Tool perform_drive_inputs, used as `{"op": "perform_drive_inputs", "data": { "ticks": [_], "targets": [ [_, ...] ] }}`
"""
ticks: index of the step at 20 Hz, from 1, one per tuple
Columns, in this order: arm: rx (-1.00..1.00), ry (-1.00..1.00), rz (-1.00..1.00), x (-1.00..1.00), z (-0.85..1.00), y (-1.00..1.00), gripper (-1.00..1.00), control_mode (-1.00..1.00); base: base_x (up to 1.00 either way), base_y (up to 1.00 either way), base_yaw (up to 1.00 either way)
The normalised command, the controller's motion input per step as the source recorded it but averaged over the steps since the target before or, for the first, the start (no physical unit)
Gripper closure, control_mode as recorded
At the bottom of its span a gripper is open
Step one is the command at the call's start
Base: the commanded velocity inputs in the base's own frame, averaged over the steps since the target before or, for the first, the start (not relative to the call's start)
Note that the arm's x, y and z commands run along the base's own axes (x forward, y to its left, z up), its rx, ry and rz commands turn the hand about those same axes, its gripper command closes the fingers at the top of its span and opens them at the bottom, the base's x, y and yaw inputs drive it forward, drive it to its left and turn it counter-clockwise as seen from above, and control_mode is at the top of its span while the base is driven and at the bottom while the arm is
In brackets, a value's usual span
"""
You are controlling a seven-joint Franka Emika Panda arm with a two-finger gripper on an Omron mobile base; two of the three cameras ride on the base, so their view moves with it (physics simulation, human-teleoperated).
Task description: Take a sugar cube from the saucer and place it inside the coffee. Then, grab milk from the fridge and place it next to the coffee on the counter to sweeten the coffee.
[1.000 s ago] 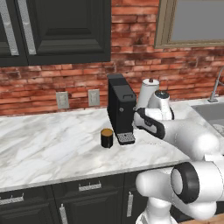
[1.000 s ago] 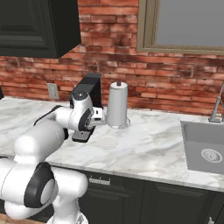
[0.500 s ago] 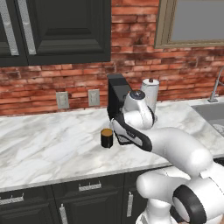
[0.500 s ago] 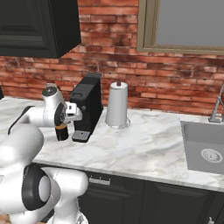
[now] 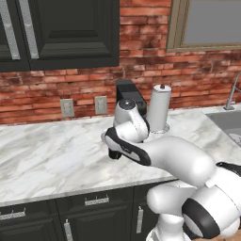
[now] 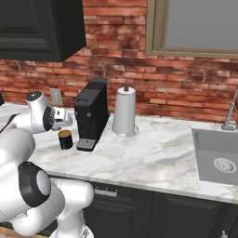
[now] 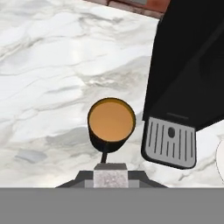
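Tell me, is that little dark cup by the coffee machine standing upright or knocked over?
Upright. The coffee stands on the counter with its round brown top facing up in the hand view, beside the coffee machine.

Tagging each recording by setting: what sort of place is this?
A rendered home kitchen: a white marble counter over dark cabinets, a black coffee machine beside a paper towel roll, and a sink under a window.

Glossy white rounded arm, black joint bands, grey disc caps on the joints, bulbous segments
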Motion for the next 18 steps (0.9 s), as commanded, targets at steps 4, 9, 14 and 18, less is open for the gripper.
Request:
{"op": "perform_drive_inputs", "data": {
  "ticks": [4, 9, 14, 18],
  "targets": [
    [0.00, 0.00, 0.00, 0.16, -0.27, 0.00, 1.00, -1.00, 0.00, 0.00, 0.00],
    [0.00, 0.00, 0.00, 0.33, -0.18, 0.01, 1.00, -1.00, 0.00, 0.00, 0.00],
    [0.00, 0.00, 0.00, 0.30, -0.07, 0.05, 1.00, -1.00, 0.00, 0.00, 0.00],
    [0.00, 0.00, 0.00, 0.17, -0.20, 0.06, 1.00, -1.00, 0.00, 0.00, 0.00]
  ]
}}
